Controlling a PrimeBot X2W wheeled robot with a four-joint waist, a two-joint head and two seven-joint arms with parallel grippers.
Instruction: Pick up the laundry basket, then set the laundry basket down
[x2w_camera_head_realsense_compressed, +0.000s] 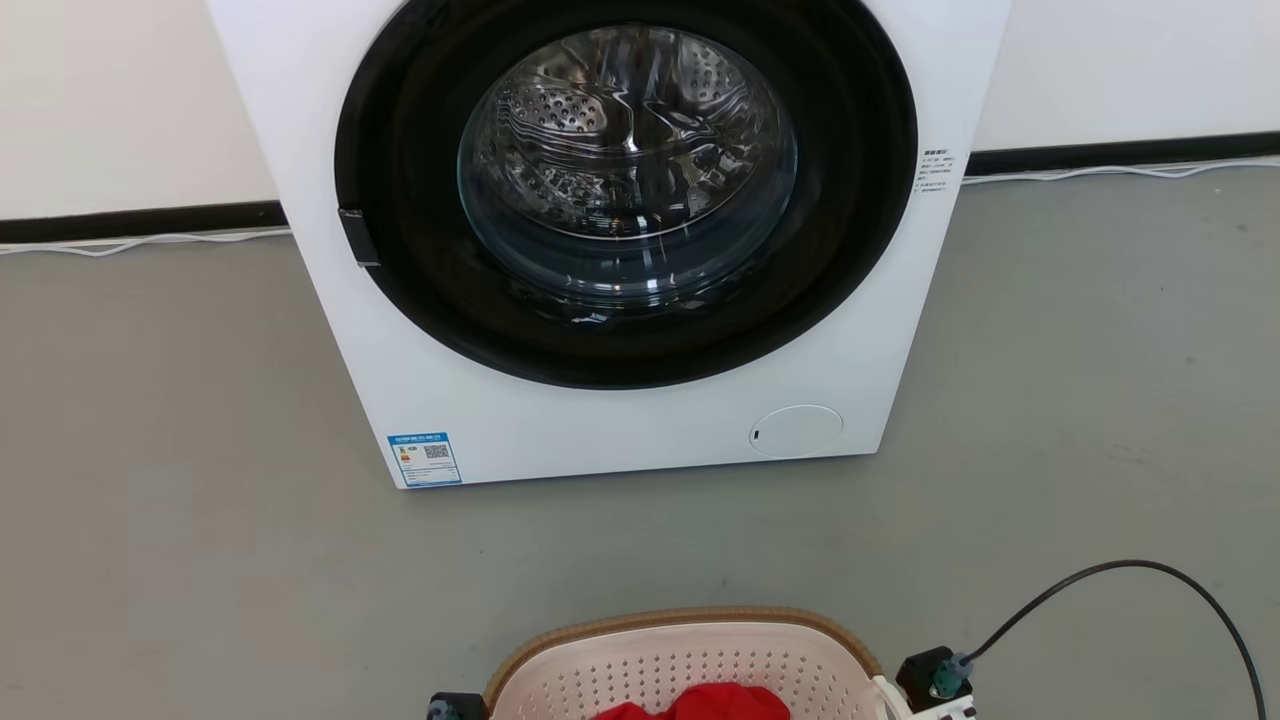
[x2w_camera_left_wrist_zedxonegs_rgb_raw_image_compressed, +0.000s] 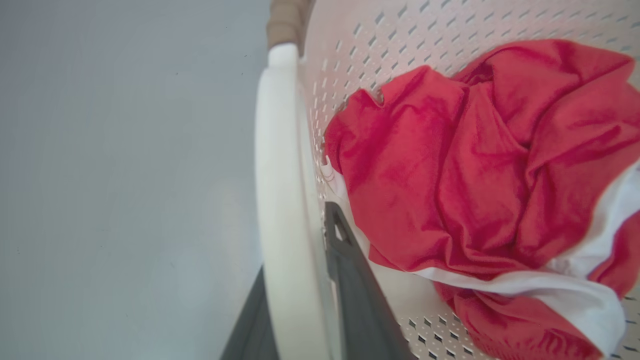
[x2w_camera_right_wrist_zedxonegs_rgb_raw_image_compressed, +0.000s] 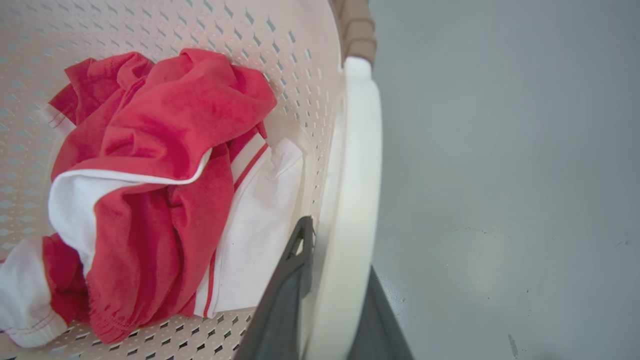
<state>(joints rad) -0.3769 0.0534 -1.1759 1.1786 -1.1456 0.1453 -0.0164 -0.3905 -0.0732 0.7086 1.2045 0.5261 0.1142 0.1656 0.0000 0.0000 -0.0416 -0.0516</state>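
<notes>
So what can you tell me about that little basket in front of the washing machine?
The laundry basket is cream-white perforated plastic, rounded, with a brown woven-look rim and a smooth white handle on each side. It is upright before the washing machine, holding crumpled red and white clothing. The left gripper and right gripper each clamp a handle, one finger inside, one outside.

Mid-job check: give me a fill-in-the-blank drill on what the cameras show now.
1. The left claw and right claw each clamp a white side ____ of the laundry basket.
2. The basket holds a crumpled ____ and white garment.
3. Beyond it stands a white washing machine with its round door ____.
Missing words: handle; red; closed.
</notes>
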